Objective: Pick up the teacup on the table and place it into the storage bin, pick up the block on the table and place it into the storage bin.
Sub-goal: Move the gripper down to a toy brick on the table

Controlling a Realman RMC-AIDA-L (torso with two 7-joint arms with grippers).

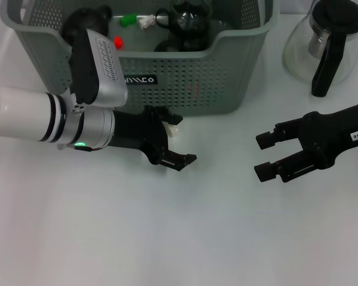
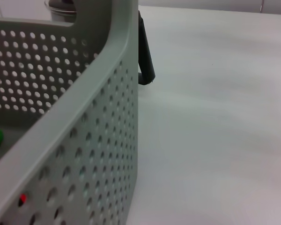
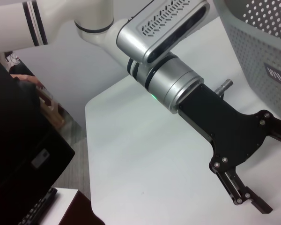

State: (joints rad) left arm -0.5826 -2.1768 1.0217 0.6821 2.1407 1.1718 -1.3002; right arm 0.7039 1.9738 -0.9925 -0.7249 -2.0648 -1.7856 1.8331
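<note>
Head view is taken up nearest by a bare white table (image 1: 179, 238). Past it, the left gripper (image 1: 178, 143) is held low over the table just before the storage bin's front wall, fingers spread, with a small white piece seen between them; it is not gripped. The right gripper (image 1: 268, 156) is held to the right, fingers apart and holding nothing. At the far edge the storage bin (image 1: 215, 77) is seen, a dark teacup (image 1: 188, 21) and small red, green and white blocks inside. A glass coffee pot (image 1: 328, 42) is set at the far right corner.
</note>
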